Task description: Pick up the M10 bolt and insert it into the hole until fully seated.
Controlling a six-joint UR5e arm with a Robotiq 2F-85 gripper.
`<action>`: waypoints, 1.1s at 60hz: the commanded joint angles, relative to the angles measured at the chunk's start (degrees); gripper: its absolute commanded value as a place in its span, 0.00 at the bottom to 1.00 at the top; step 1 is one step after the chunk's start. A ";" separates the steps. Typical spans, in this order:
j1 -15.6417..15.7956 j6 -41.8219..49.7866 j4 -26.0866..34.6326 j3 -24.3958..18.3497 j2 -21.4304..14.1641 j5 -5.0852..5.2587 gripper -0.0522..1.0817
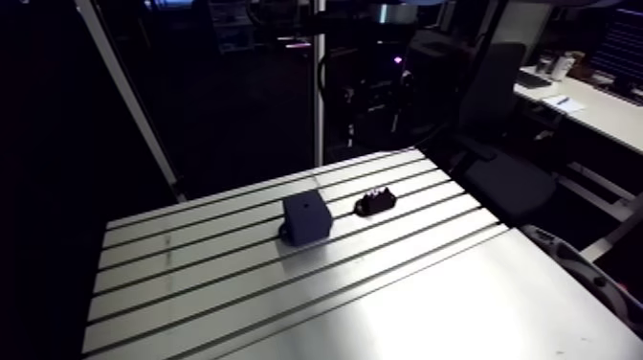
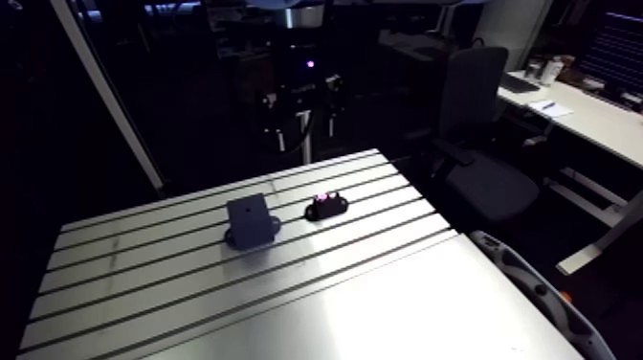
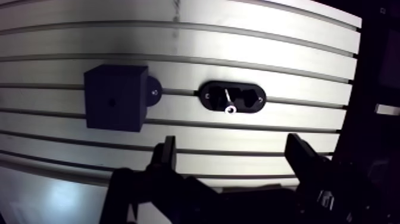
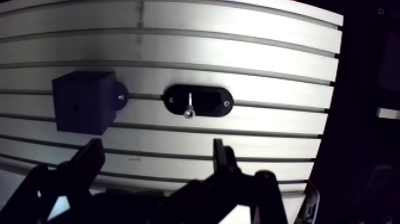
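Observation:
A shiny M10 bolt (image 3: 228, 102) stands in a black oval holder (image 3: 253, 98) on the slotted table (image 3: 238, 36). Beside the holder sits a dark cube-shaped block (image 3: 115, 97) with a small hole (image 3: 112, 102) in its upper face and a round foot (image 3: 153, 94) on the holder's side. My gripper (image 3: 235, 158) hangs well above the table, open, with nothing between its fingers (image 3: 166, 156). The holder lies ahead of it, roughly in line with the gap; the block is off to one side. In the arm view the block (image 1: 306, 218) and holder (image 1: 375, 202) sit mid-table.
The table's far edge (image 1: 287, 182) runs just behind the block and holder. A smooth unslotted plate (image 1: 459, 306) covers the near part. A dark curved part (image 1: 579, 273) lies along the table's right corner.

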 commanded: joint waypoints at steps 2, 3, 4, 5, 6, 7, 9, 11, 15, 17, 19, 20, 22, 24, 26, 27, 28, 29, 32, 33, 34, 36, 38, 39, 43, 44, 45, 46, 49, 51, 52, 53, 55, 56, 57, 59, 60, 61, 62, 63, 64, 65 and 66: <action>-2.03 0.79 -2.17 1.99 0.15 0.40 0.06; -2.03 0.79 -2.17 1.99 0.15 0.40 0.06; -2.25 0.87 -2.80 2.58 0.15 0.58 0.06; -2.35 0.95 -3.49 3.12 0.23 0.83 0.06; -2.35 0.95 -3.49 3.12 0.23 0.83 0.06; -2.37 1.12 -4.19 3.65 0.24 1.01 0.06; -2.45 1.29 -4.82 3.95 0.39 1.12 0.06; -2.46 1.54 -5.21 4.22 0.71 1.28 0.07; -2.78 1.82 -5.54 4.52 1.34 1.40 0.09; -2.88 1.84 -5.55 4.61 1.45 1.47 0.10; -2.90 1.85 -5.62 4.62 1.54 1.63 0.11; -2.97 1.85 -5.63 4.70 1.63 1.81 0.13; -2.99 1.85 -5.63 4.71 1.72 1.98 0.15; -2.99 1.85 -5.64 4.71 1.88 2.16 0.17; -2.99 1.85 -5.64 4.71 2.21 2.26 0.19; -2.99 1.85 -5.64 4.71 2.21 2.26 0.19; -3.06 1.92 -5.64 4.71 2.48 2.28 0.22; -3.06 1.92 -5.64 4.71 2.48 2.28 0.22; -3.07 1.94 -5.71 4.62 3.01 2.28 0.26; -3.07 1.94 -5.71 4.62 3.01 2.28 0.26; -3.15 1.94 -5.80 4.62 3.27 2.28 0.27; -3.16 1.94 -6.03 4.62 3.54 2.28 0.29; -3.16 1.94 -6.22 4.62 3.80 2.28 0.31; -3.16 1.94 -6.22 4.62 3.80 2.28 0.31; -3.16 1.94 -6.76 4.62 4.34 2.35 0.36; -3.16 1.94 -6.76 4.62 4.34 2.35 0.36; -3.16 1.94 -6.85 4.55 4.52 2.36 0.38; -3.16 1.94 -6.85 4.55 4.52 2.36 0.38; -3.16 1.94 -6.87 4.46 4.80 2.28 0.38; -3.16 1.94 -6.94 4.37 4.89 2.28 0.39; -3.16 1.94 -7.10 4.29 4.97 2.28 0.40; -3.16 1.94 -7.10 4.29 4.97 2.28 0.40; -3.16 1.94 -7.20 4.20 5.14 2.28 0.41; -3.16 1.94 -7.14 4.04 5.46 2.28 0.42; -3.16 1.94 -7.14 4.04 5.46 2.28 0.42; -3.16 2.01 -7.21 3.86 5.81 2.28 0.42; -3.16 2.10 -7.22 3.76 5.93 2.28 0.43; -3.16 2.10 -7.22 3.76 5.93 2.28 0.43; -3.16 2.26 -7.22 3.60 6.10 2.28 0.43; -3.16 2.26 -7.22 3.60 6.10 2.28 0.43; -3.16 2.51 -7.14 3.35 6.20 2.20 0.44; -3.16 2.51 -7.14 3.35 6.20 2.20 0.44; -3.09 2.62 -7.13 3.16 6.37 2.12 0.44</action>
